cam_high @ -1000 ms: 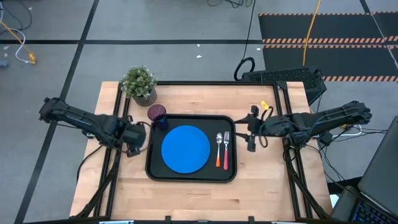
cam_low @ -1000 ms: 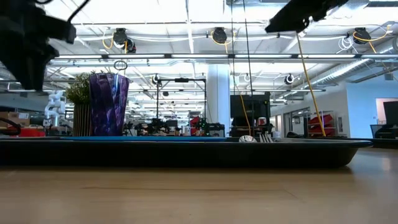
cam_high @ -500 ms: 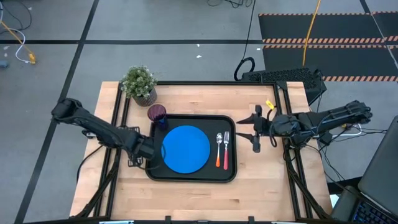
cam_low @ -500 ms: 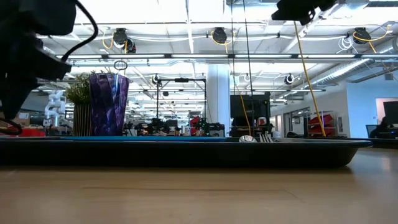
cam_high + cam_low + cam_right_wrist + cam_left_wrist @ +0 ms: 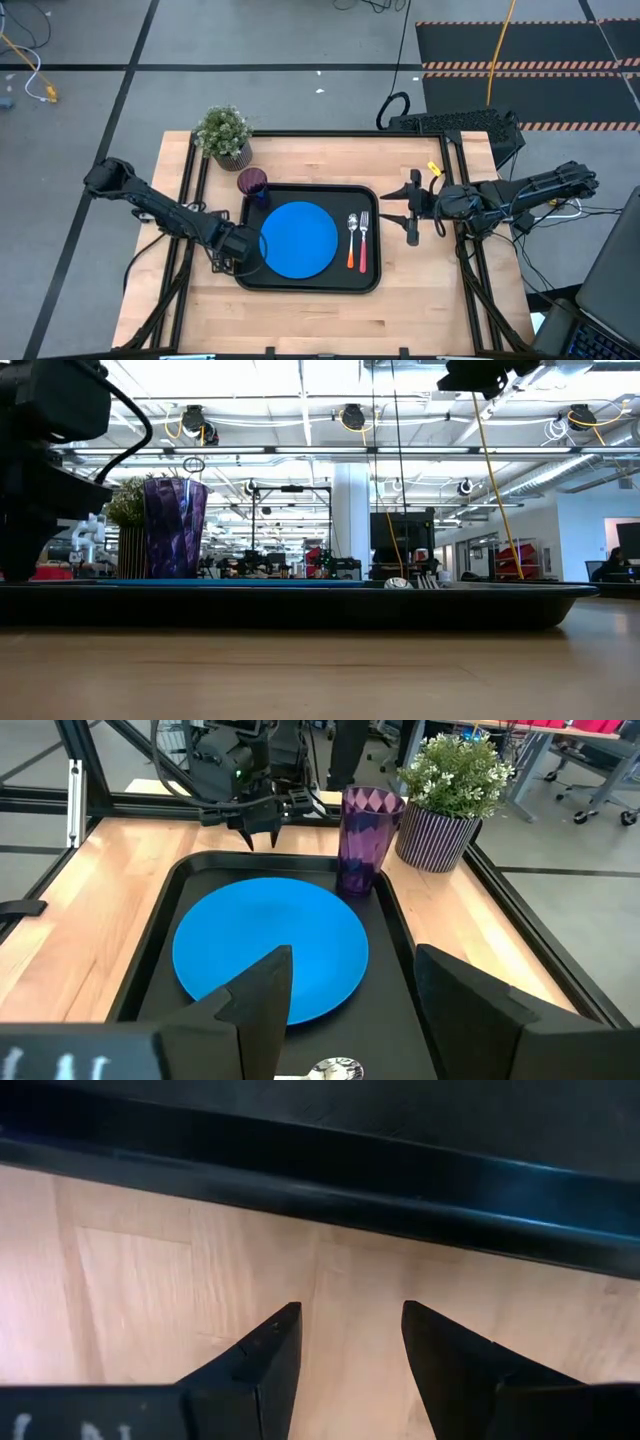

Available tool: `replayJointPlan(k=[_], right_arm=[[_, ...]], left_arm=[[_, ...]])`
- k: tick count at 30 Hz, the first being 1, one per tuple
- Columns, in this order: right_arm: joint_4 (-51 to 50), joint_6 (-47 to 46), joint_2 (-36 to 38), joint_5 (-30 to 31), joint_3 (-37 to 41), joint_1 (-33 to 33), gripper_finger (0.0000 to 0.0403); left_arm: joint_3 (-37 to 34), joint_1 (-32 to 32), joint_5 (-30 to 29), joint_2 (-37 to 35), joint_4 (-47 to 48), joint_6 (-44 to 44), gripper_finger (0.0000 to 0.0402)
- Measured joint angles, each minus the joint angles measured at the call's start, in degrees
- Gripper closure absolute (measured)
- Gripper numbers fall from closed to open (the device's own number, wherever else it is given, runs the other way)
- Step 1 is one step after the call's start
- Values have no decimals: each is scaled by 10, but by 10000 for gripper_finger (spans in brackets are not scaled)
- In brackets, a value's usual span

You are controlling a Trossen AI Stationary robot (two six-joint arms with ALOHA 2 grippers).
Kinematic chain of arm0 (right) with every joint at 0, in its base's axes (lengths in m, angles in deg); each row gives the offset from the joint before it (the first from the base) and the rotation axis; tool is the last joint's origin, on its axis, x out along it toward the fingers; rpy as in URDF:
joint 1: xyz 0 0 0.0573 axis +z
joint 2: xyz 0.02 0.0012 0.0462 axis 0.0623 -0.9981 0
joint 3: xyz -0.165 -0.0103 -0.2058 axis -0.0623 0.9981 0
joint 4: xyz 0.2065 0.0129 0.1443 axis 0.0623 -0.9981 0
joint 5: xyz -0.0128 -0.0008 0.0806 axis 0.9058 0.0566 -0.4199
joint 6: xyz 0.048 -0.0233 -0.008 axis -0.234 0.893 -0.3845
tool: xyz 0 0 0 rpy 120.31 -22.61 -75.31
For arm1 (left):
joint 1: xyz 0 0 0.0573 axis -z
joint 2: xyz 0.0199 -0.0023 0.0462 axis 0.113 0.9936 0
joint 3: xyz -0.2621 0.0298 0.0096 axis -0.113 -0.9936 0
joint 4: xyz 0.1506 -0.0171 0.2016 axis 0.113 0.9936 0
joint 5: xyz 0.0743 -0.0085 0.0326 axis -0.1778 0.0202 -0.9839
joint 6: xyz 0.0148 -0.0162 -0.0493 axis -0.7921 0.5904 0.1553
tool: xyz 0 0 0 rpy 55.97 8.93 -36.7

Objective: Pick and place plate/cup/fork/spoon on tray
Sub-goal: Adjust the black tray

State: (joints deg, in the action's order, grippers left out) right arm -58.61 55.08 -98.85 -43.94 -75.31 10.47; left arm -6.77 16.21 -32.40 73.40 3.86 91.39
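The black tray [image 5: 372, 277] lies mid-table. On it lie the blue plate [image 5: 298, 239], the orange-handled spoon [image 5: 352, 246] and the red-pink-handled fork [image 5: 364, 243], side by side right of the plate. The purple cup [image 5: 253, 184] stands upright in the tray's far left corner. My left gripper [image 5: 233, 263] is open and empty, low over the wood beside the tray's left rim [image 5: 330, 1175], near its near corner. My right gripper [image 5: 409, 214] is open and empty, raised to the right of the tray, facing the plate [image 5: 270, 948] and the cup [image 5: 368, 838].
A potted green plant [image 5: 224, 134] stands at the table's far left, just behind the cup. Black frame rails [image 5: 195, 160] run along the table's left, right and far sides. Bare wood [image 5: 300, 315] lies between the tray and the near edge.
My left gripper has moved from beside the tray's left rim toward the table's near edge and a little to the right, ending by the tray's near left corner. My right gripper has risen slightly. The tableware has stayed still.
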Motion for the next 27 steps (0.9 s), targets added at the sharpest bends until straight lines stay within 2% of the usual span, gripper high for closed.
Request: replayJointPlan(k=[27], right_arm=[[-1,0,0,1,0,0,200]], left_arm=[[-2,-2,-21,0,-90,-6,225]])
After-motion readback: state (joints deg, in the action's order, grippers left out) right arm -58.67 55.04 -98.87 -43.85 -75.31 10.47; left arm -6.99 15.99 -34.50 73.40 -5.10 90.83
